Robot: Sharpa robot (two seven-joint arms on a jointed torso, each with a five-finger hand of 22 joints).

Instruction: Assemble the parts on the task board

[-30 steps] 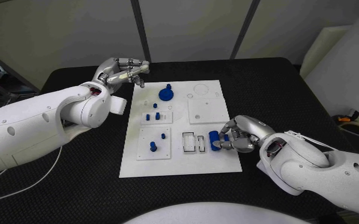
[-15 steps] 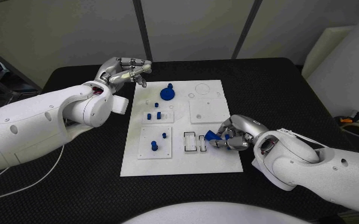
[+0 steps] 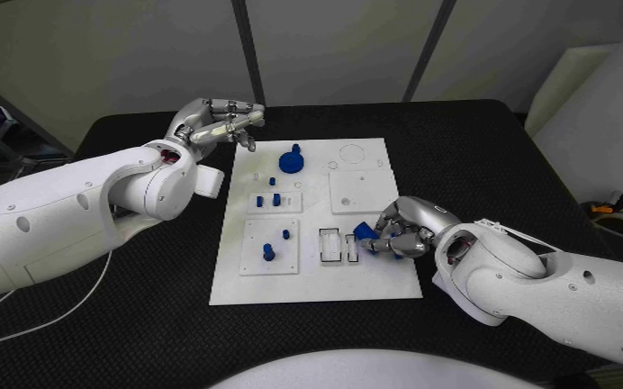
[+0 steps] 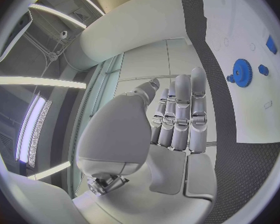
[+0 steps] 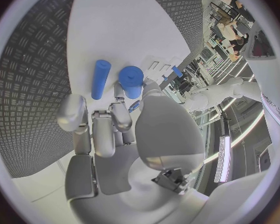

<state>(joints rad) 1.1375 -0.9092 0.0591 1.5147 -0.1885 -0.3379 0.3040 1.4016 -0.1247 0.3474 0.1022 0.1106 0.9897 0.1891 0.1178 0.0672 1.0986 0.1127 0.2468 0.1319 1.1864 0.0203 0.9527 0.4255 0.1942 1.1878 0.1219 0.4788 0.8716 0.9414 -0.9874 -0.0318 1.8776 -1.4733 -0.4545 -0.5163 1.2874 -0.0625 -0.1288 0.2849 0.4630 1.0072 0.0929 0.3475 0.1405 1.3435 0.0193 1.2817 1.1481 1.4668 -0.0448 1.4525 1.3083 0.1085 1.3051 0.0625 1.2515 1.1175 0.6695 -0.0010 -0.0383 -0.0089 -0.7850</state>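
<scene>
The white task board (image 3: pixel 311 281) lies mid-table. My right hand (image 3: pixel 405 231) rests at its right edge and pinches a short thick blue cylinder (image 5: pixel 132 81) between thumb and a finger. A thinner blue cylinder (image 5: pixel 100 78) lies on the board right beside it. In the head view these blue parts (image 3: pixel 367 241) show next to the empty rectangular slots (image 3: pixel 335 247). My left hand (image 3: pixel 218 124) hovers off the board's far left corner and holds nothing, its fingers (image 4: pixel 180 109) side by side. A blue gear (image 3: pixel 288 162) (image 4: pixel 242 72) stands at the board's far end.
Small blue pegs stand in two white blocks on the board's left side (image 3: pixel 267 200) (image 3: pixel 267 251). A plain white square block (image 3: pixel 361 193) sits right of them, with a circular outline (image 3: pixel 350 153) beyond it. Black table (image 3: pixel 467 155) surrounds the board.
My right hand has shifted a little left onto the board and closed round the blue parts, which have tipped and moved under its fingers. The left hand has stayed put.
</scene>
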